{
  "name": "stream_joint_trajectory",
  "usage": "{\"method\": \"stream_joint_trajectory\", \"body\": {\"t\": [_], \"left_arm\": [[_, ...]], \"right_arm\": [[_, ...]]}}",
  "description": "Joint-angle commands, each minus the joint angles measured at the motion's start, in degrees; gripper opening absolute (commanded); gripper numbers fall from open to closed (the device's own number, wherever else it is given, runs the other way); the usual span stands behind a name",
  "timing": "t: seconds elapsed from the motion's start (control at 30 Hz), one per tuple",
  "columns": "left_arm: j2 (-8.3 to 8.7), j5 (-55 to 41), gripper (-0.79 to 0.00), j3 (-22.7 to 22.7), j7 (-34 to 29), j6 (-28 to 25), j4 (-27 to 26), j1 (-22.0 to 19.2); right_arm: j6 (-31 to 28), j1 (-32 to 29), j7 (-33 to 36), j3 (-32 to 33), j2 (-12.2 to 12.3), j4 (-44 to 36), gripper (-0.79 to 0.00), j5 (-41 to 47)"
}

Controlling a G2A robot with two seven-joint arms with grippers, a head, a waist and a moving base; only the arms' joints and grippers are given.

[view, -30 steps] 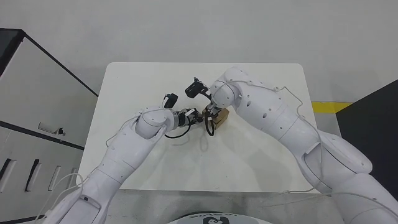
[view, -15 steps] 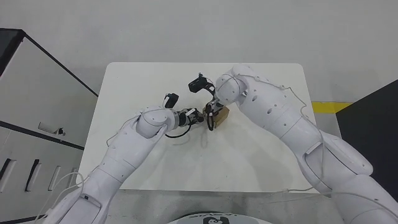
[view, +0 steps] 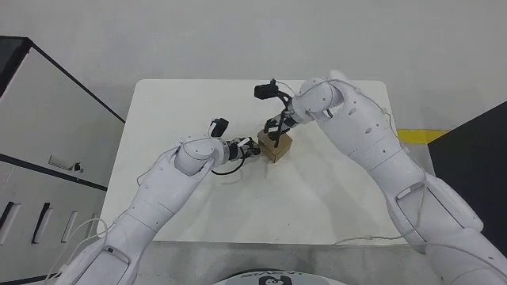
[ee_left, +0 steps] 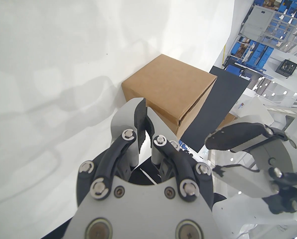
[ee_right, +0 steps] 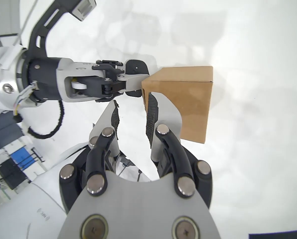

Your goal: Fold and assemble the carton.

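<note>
A small brown carton (view: 276, 148) stands closed on the white table (view: 333, 206), near its middle. My left gripper (view: 253, 148) lies low on the table with its tips against the carton's (ee_left: 171, 93) left side; in the left wrist view this gripper (ee_left: 143, 115) is shut with nothing between its pads. In the right wrist view the left gripper (ee_right: 137, 79) touches the carton's (ee_right: 185, 95) left edge. My right gripper (ee_right: 133, 100) hangs open just above the carton's far side, holding nothing. It (ee_left: 212, 153) appears beside the carton in the left wrist view.
The table has free room on all sides of the carton. A grey bench with a black rim (view: 32, 95) stands off the table's left edge, and a dark panel (view: 471, 146) lies beyond the right edge.
My right arm has raised its gripper a little, still over the carton, and more of the carton's top now shows. The left arm has stayed put.
</note>
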Motion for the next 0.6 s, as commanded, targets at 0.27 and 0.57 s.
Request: {"method": "stream_joint_trajectory", "body": {"t": [0.27,0.57], "left_arm": [[-0.17,0.0,-0.785,0.16,0.6,0.57,-0.52,0.05],[-0.19,-0.01,-0.739,0.2,0.64,0.62,-0.55,0.03]], "right_arm": [[3.37,-4.01,-3.62,11.43,2.43,1.39,-0.785,11.97],[3.34,-5.26,-5.08,10.97,2.56,0.2,-0.785,11.21]]}}
